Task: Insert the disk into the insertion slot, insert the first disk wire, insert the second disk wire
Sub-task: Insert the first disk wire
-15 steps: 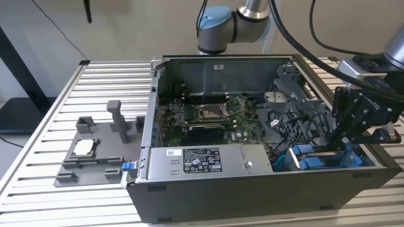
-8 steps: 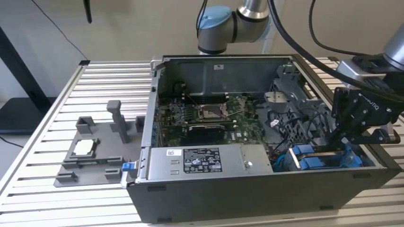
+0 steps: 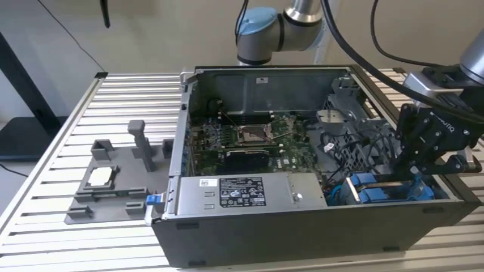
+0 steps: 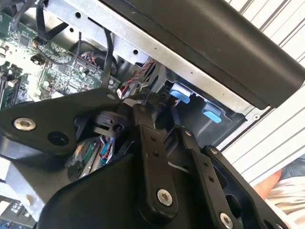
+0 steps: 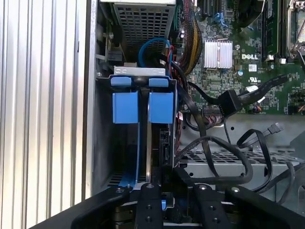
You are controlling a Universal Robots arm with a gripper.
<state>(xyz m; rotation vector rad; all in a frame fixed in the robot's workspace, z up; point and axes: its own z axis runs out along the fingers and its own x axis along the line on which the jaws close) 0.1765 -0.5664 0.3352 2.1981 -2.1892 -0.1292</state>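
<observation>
black jointed jaws, clenched or not i cannot tell, hang by the flat silver-grey disk [image 3: 376, 194], two square blue plastic tabs [image 5: 125, 107], at the case's [image 3: 302, 243] four o'clock in the exterior view.

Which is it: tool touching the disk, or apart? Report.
Cannot tell. In the first wrist view the tool overlaps the disk, but its body hides the meeting point.

- disk [image 3: 364, 191]: bright blue carrier frame.
- computer case [image 3: 302, 238]: near-black outside, bare grey metal inside.
- motherboard [image 3: 250, 139]: green, with black sockets.
- power supply box [image 3: 242, 195]: silver, with a white label printed in black.
- tabletop [image 3: 45, 226]: pale silver, ribbed in parallel slats.
- fixture [image 3: 113, 190]: mid grey.
- cables [image 5: 228, 157]: mostly black.
- arm joint [image 3: 261, 28]: light grey, pale blue cap.
</observation>
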